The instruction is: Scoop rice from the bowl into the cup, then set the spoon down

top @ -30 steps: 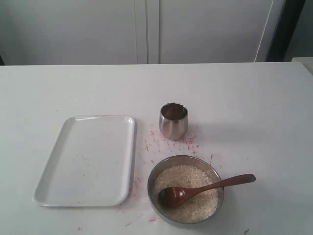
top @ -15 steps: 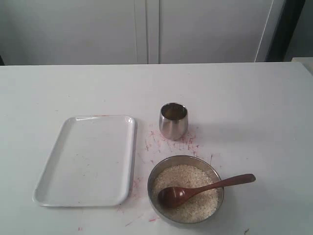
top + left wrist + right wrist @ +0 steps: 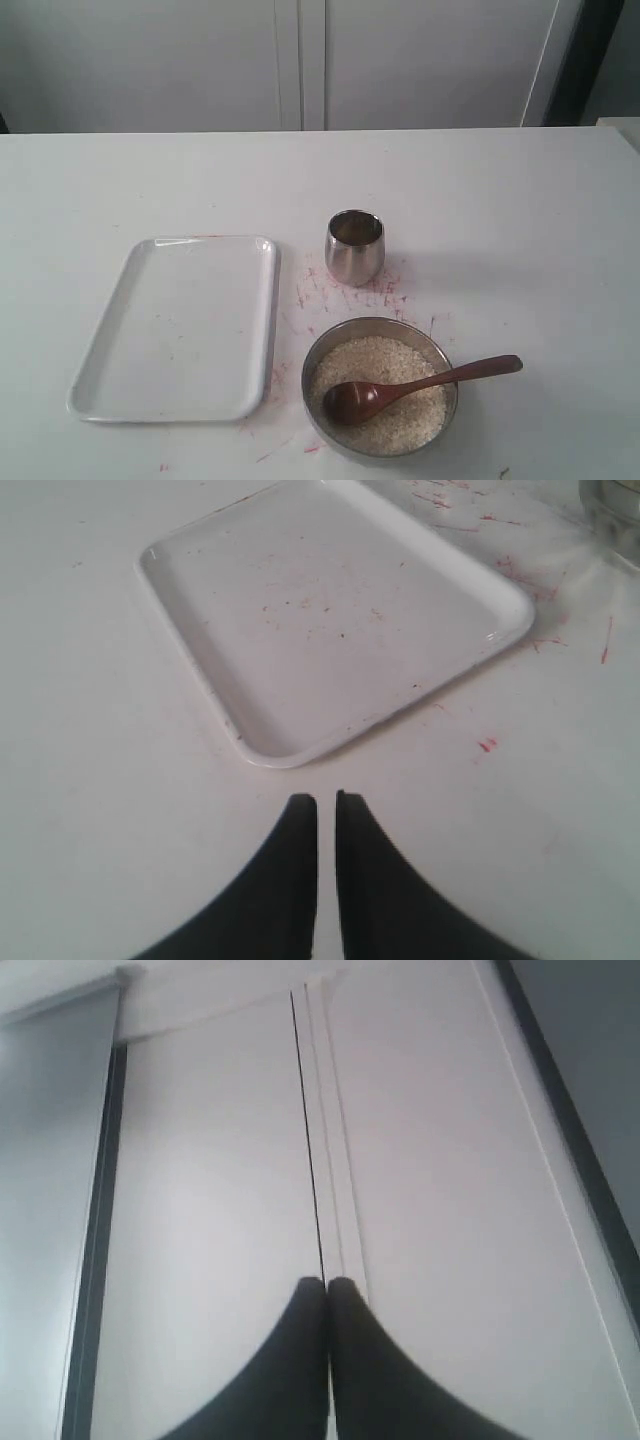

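While neither arm shows in the exterior view, the layout is plain: the bowl (image 3: 318,355) sits close to the near edge of the table (image 3: 520,220), a little toward its right edge, with the rice (image 3: 390,355) heaped inside. The spoon (image 3: 423,381) lies with its head on the grains, its handle crossing the rim and pointing at the right edge. The cup (image 3: 354,255) stands upright just behind the bowl, apart from it, and a white tray (image 3: 170,330) lies toward the left edge. From the left wrist view, the left gripper (image 3: 326,800) hangs over bare table beside the tray, jaws drawn nearly together on nothing. From the right wrist view, the right gripper (image 3: 327,1282) points at a pale cabinet, jaws pressed closed and empty (no task object in sight). The step in hand looks like reaching for the spoon: the right arm should part its jaws, descend on the overhanging handle end and clamp squarely, keeping the head level.
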Controlling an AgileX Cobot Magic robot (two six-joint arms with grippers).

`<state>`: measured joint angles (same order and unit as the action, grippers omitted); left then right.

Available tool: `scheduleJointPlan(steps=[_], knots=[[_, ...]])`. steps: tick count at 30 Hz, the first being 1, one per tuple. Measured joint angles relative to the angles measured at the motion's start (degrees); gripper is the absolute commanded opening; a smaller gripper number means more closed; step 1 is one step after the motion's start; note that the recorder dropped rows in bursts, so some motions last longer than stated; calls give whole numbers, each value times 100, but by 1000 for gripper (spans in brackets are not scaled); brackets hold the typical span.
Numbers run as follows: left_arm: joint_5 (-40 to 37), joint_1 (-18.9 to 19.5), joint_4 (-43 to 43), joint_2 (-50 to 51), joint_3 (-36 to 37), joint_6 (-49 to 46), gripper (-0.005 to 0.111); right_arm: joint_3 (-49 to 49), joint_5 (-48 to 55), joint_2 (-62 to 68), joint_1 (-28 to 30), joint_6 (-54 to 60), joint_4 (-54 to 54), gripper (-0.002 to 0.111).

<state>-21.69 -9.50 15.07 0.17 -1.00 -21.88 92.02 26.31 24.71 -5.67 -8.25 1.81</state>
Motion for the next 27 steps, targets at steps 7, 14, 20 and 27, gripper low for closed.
scheduleJointPlan(steps=[7, 14, 20, 27], knots=[[0, 0, 0, 0, 0, 0, 14, 374, 1527, 741, -497, 888, -40, 0], [0, 0, 0, 0, 0, 0, 14, 386, 2865, 1478, -1086, 1487, -181, 0], [0, 0, 0, 0, 0, 0, 14, 386, 3736, 2180, -1468, 1953, -181, 0], [0, 0, 0, 0, 0, 0, 14, 386, 4324, 3128, -2011, 2790, -143, 0]])
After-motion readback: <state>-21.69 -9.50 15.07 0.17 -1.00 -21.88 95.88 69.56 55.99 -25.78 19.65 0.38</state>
